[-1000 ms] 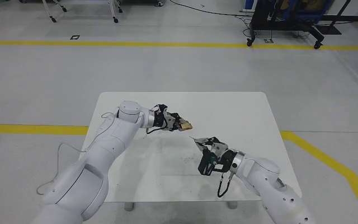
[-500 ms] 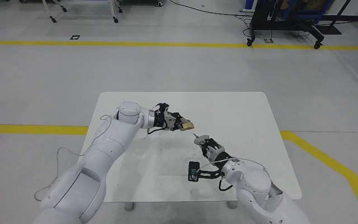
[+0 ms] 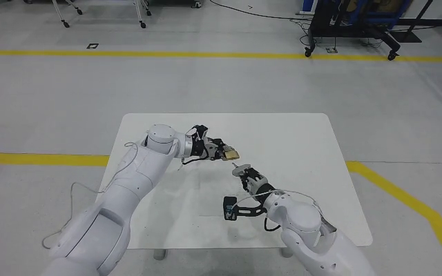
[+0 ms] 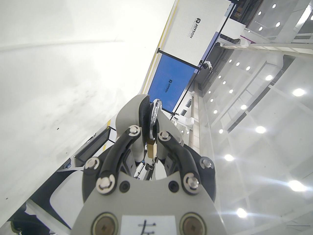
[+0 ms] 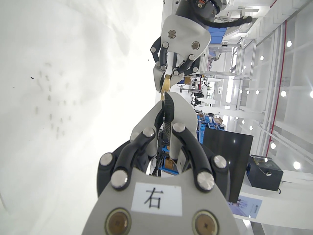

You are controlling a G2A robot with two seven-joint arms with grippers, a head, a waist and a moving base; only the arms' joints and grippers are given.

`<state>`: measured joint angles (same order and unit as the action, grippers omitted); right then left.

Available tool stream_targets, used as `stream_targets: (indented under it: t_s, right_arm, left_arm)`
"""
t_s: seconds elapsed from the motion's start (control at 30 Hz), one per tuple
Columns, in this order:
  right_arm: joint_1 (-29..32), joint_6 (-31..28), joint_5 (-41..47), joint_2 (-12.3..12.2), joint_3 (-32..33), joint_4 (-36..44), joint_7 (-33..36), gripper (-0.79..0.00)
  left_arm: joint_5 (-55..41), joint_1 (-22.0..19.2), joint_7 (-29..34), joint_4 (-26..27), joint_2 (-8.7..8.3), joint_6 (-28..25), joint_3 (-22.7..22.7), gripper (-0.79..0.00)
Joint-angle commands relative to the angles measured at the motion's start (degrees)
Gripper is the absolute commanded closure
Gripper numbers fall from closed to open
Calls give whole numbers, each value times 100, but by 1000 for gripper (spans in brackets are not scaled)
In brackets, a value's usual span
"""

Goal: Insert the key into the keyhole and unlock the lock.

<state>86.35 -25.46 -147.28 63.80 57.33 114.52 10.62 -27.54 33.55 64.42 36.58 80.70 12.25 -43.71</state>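
Two grippers meet over the white table [image 3: 304, 138]. Since a second ago the right gripper [image 3: 242, 170] has travelled left and farther, closing on the left gripper [image 3: 221, 151], which has kept still. The left one is clamped on the brass lock [image 3: 231, 154] by its shackle, held above the table's middle. The right one is pinched on the key [image 3: 236, 166], its tip just near of the lock; contact cannot be told. Yellow floor lines [image 3: 207, 53] and a dark wheeled frame [image 3: 352, 27] lie far off.
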Motion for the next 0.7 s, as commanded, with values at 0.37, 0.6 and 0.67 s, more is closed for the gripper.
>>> stream_targets:
  t_s: [0.37, 0.6, 0.67]
  right_arm:
    - [-305, -34, 152, 134, -163, -303, 432, 0]
    - [-363, -22, 89, 186, -232, -416, 628, 0]
    - [-379, -31, 86, 199, -256, -437, 639, 0]
  left_arm:
    - [137, 36, 23, 56, 11, 9, -35, 0]
    - [199, 51, 44, 85, 20, 26, -49, 0]
    - [208, 55, 48, 83, 22, 38, -57, 0]
